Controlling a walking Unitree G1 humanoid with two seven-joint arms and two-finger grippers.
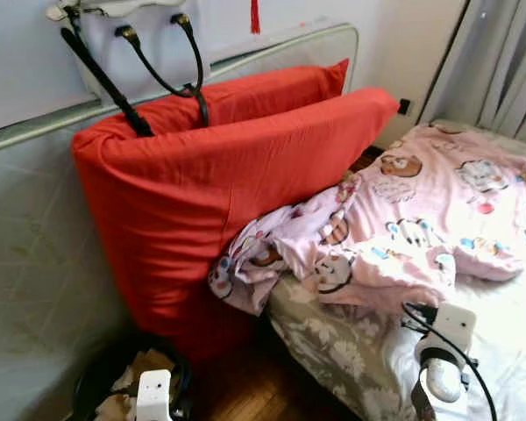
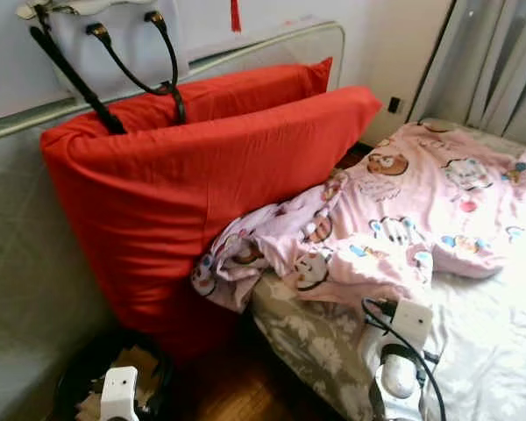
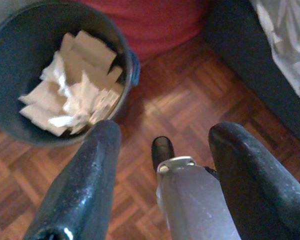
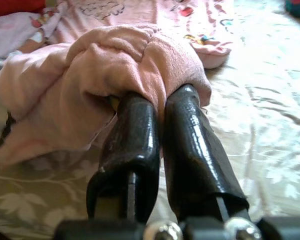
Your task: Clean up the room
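I have the right gripper [image 4: 157, 107] pressed together on a fold of the pink blanket [image 1: 421, 219], pinching the near edge of it where it bunches up on the bed [image 1: 508, 351]. The blanket lies crumpled across the bed, with one end spilling off the left side against the big red cushions [image 1: 219, 193] that lean on the headboard. So the step in hand, as I judge it, is tidying the bed: I've got hold of the blanket and it wants straightening or folding.

My left gripper [image 3: 162, 145] hangs low on the near left with its fingers spread and nothing between them, above the wooden floor [image 3: 190, 90] beside the bin [image 3: 20, 30], which has crumpled paper in it.

The next move calls for lifting the pinched fold clear and drawing it to the right, away from the cushions, keeping the grip firm so the soft cloth doesn't slip out.
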